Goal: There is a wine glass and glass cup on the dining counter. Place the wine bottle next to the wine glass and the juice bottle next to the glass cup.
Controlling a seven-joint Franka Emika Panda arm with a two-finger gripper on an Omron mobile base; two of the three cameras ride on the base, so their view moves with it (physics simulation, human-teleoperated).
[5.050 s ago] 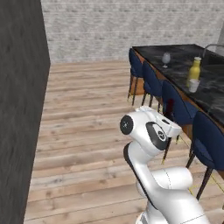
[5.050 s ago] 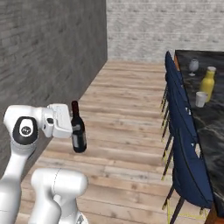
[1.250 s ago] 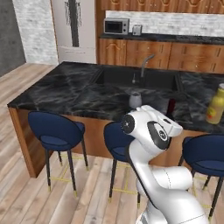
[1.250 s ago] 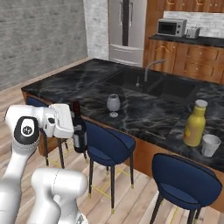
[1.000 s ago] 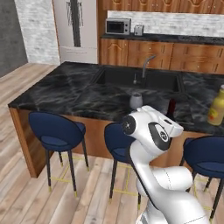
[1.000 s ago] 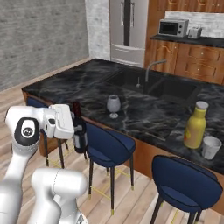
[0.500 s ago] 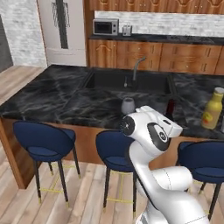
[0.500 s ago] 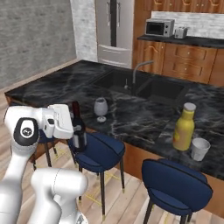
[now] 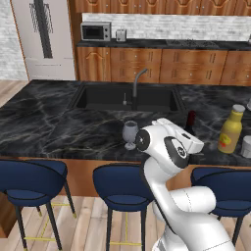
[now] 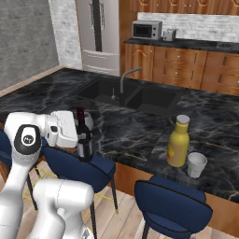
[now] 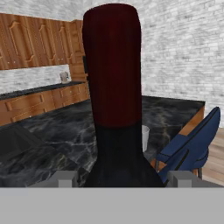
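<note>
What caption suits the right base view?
Tool holds the wine bottle upright near the dining counter; juice bottle stands beside the glass cup.

dark, near-black wine bottle (image 10: 84,140) with deep red capsule; held at white claw (image 10: 78,135). yellow juice bottle (image 10: 178,142) with pale grey cap and small red label mark. translucent grey wine glass (image 9: 130,133). whitish glass cup (image 10: 196,165). black bench (image 10: 140,128) veined with white and faint gold marbling. navy blue stools (image 9: 121,188) on dark legs. warm orange-brown wooden cabinets (image 9: 147,66). silver-grey microwave (image 9: 95,32). pale grey brick wall (image 11: 183,48). light wood plank floor (image 9: 83,230).
</note>
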